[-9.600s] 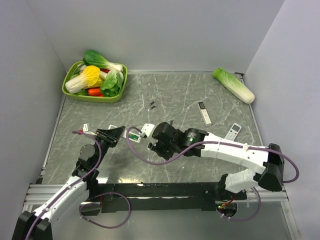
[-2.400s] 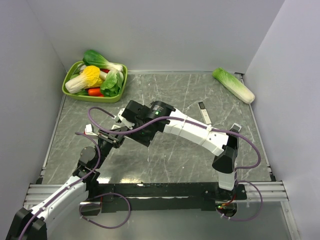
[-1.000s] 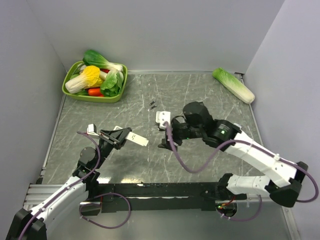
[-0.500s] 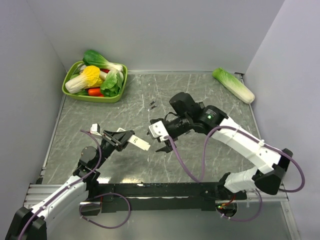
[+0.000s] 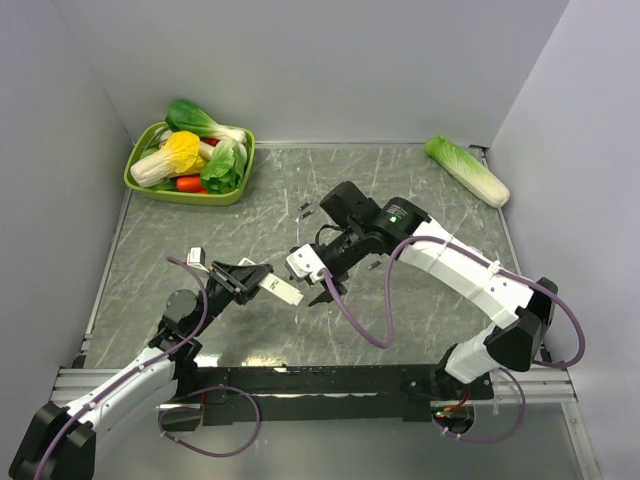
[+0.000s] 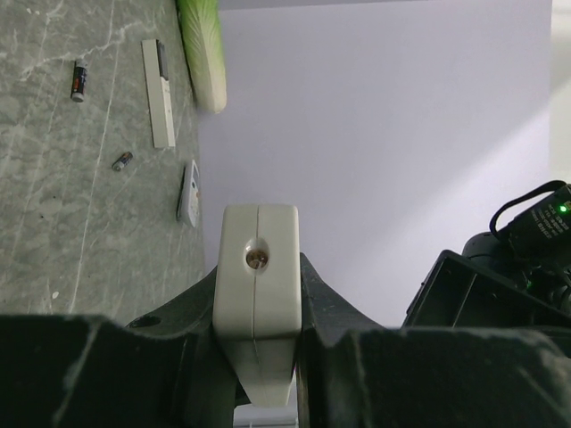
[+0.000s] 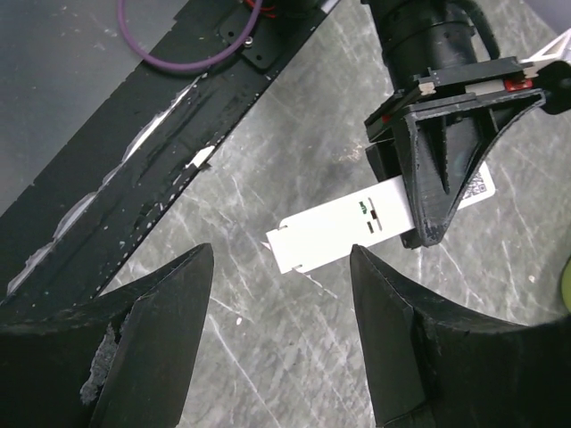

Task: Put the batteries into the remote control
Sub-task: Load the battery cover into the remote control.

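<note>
My left gripper [image 5: 250, 276] [image 6: 259, 308] is shut on the remote control [image 5: 280, 291], a slim white bar that sticks out to the right above the table. In the left wrist view its end face [image 6: 259, 267] sits clamped between both dark fingers [image 6: 178, 357]. My right gripper [image 5: 316, 286] [image 7: 281, 339] hangs just right of the remote's free end [image 7: 330, 234], open, with only bare table between its fingers. The left gripper [image 7: 442, 165] shows at the upper right in the right wrist view. I cannot pick out the green batteries in any view.
A pair of tiny dark cells [image 5: 304, 209] lies behind the grippers. A white remote with a black end [image 5: 410, 227] [image 6: 159, 94] and a shorter remote [image 5: 467, 262] [image 6: 189, 192] lie at the right. A green tray [image 5: 135, 180] of vegetables stands back left, a cabbage [image 5: 467, 170] back right.
My right arm has swung left and slightly back, bringing its gripper up to the free end of the remote. The left gripper has shifted the remote slightly to the right.
</note>
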### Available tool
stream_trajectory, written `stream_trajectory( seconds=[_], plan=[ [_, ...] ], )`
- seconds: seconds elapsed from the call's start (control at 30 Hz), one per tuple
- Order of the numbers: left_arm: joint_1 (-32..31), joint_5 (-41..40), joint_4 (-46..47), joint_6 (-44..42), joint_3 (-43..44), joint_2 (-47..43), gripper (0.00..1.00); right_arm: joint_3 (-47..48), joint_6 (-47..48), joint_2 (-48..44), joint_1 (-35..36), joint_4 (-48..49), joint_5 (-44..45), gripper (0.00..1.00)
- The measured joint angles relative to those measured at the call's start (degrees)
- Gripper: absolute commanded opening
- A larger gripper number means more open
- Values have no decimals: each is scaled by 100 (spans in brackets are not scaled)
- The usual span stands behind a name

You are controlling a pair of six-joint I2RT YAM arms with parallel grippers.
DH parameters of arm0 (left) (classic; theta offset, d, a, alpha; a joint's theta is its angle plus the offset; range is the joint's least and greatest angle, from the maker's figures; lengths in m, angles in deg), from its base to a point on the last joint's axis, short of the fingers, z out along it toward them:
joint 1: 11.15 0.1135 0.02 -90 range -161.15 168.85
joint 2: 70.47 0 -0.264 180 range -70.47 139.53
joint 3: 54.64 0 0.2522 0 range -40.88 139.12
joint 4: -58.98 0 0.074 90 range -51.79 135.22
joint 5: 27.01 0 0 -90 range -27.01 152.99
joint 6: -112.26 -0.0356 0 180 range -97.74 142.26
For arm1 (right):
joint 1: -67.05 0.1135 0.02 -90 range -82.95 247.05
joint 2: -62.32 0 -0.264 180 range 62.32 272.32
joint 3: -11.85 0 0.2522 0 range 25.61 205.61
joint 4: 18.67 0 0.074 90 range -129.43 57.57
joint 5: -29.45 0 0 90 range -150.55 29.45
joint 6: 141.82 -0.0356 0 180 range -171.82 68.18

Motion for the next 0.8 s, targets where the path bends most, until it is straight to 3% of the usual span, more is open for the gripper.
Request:
stream_trajectory(
  seconds=[0.23, 0.8],
  plan=[
    [0, 76, -4, -70, 0, -35, 2, -11, 50, 168, 37, -7, -11, 69],
    [0, 192, -22, -136, 0, -85, 2, -476, -326, 271, 501, 848, 1060, 69]
  ],
)
